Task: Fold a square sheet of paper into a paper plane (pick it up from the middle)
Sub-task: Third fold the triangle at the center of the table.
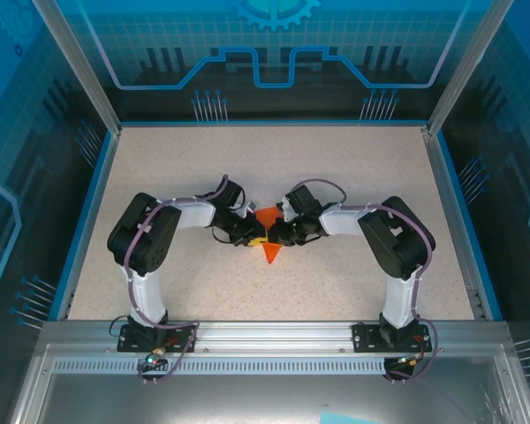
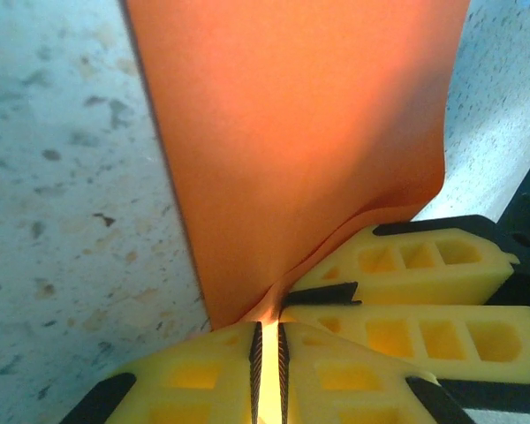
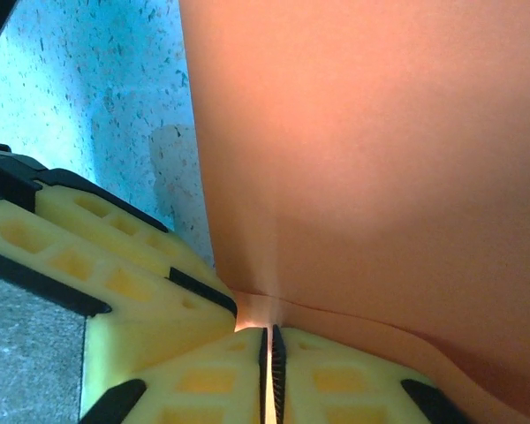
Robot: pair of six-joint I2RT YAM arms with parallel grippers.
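Paper plane [image 1: 271, 251] tip overhead; close up, left end effector [image 2: 268, 334], right end effector [image 3: 269, 336] both clamped on it.

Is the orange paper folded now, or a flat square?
Folded. From above, the paper plane is a narrow pointed shape, not a square. The left gripper and the right gripper are both shut on it.

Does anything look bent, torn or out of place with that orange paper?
Nothing torn or spilled. The paper plane is pinched by the left gripper and the right gripper side by side, and it puckers slightly where it enters their jaws.
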